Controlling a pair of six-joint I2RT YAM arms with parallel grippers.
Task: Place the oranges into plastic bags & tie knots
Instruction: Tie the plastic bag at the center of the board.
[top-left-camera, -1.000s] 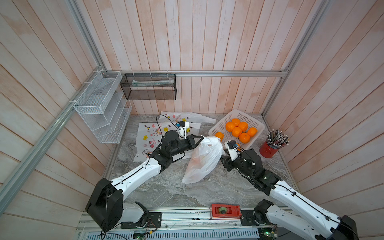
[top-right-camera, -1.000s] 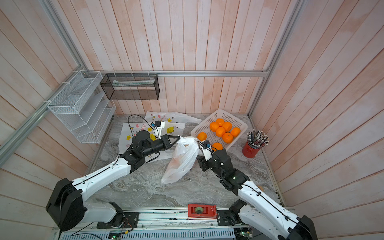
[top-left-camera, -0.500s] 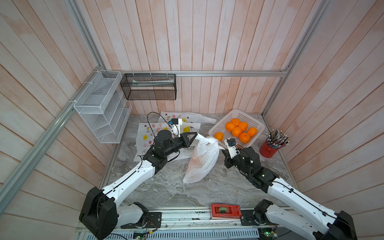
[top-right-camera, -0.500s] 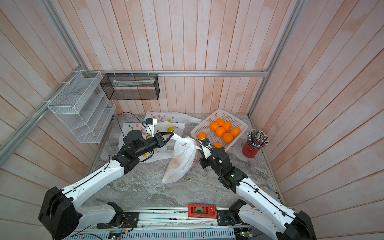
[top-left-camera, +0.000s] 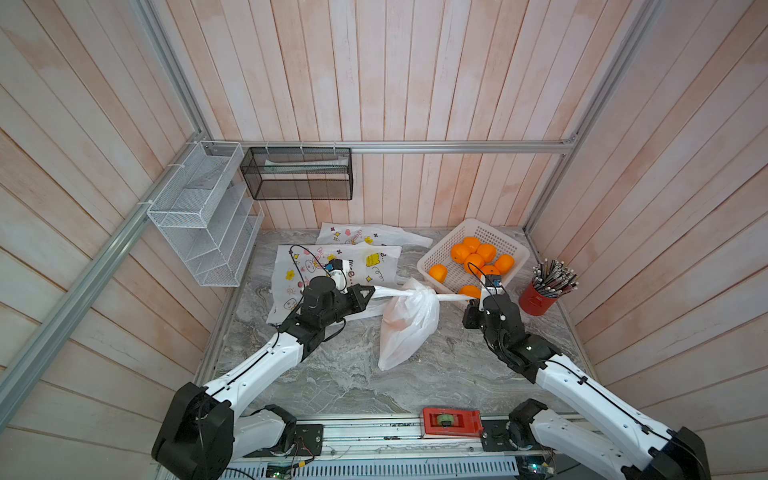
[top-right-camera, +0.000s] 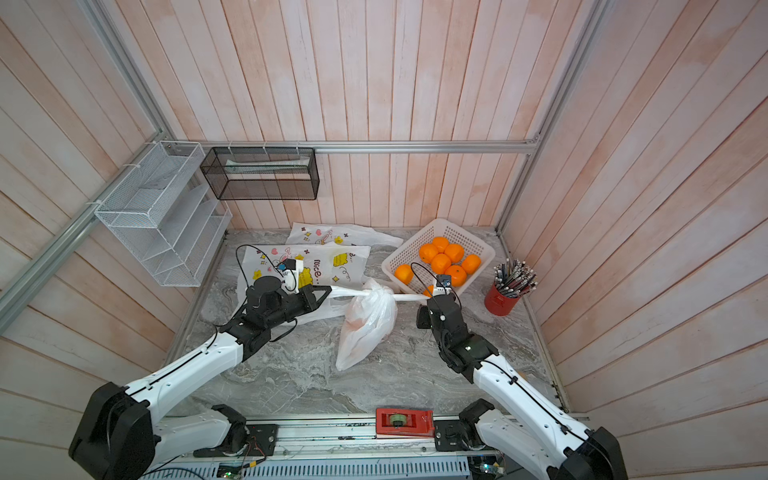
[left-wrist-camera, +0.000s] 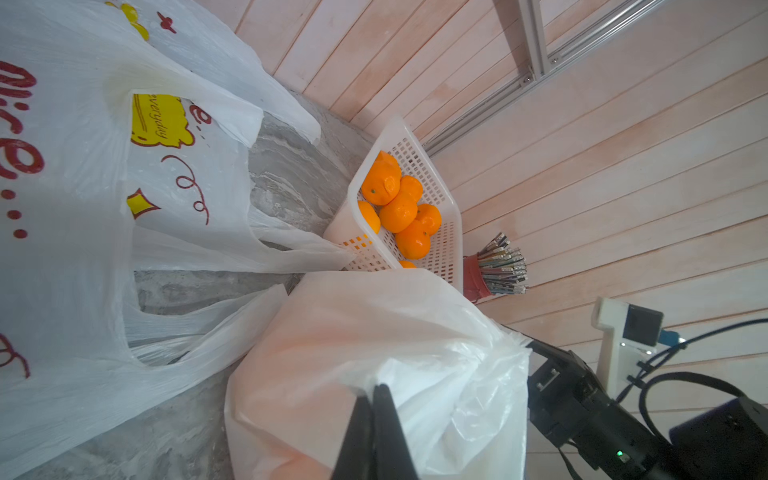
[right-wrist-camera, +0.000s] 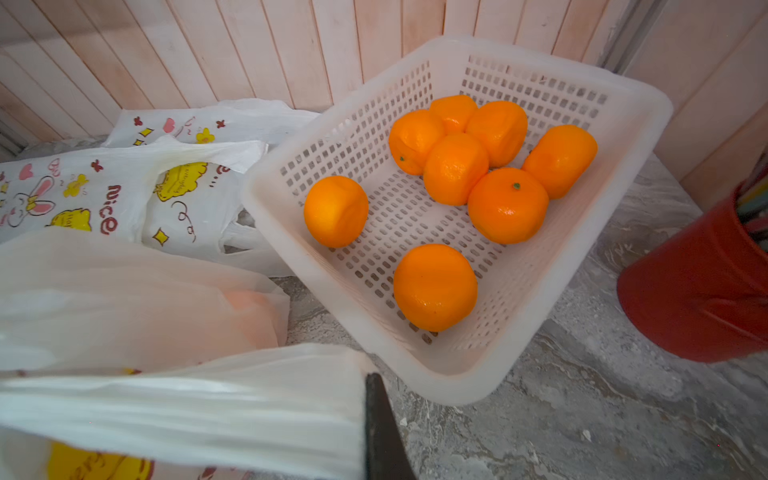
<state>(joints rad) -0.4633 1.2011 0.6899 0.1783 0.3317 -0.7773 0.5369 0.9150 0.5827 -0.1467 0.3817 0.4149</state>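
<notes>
A filled white plastic bag (top-left-camera: 405, 328) (top-right-camera: 365, 324) is held up over mid-table, orange showing faintly through it (right-wrist-camera: 245, 301). Its two handles stretch taut sideways from a twisted bunch (top-left-camera: 419, 294) at its neck. My left gripper (top-left-camera: 372, 292) (left-wrist-camera: 372, 388) is shut on the left handle. My right gripper (top-left-camera: 471, 298) (right-wrist-camera: 370, 378) is shut on the right handle (right-wrist-camera: 208, 407); only one finger shows in its wrist view. Several loose oranges (top-left-camera: 473, 262) (right-wrist-camera: 455, 168) sit in the white perforated basket (top-left-camera: 490, 226) behind the right gripper.
Two flat printed bags (top-left-camera: 332, 266) lie at the back left, partly under the left arm. A red cup of pencils (top-left-camera: 540, 297) stands right of the basket. White wire shelves (top-left-camera: 199, 216) and a black mesh basket (top-left-camera: 299, 174) hang on the walls. A red device (top-left-camera: 451, 422) sits on the front rail.
The right gripper has shut on the bag's right handle. Both grippers have drawn apart, the left one leftward, pulling the handles straight and bunching the bag's neck.
</notes>
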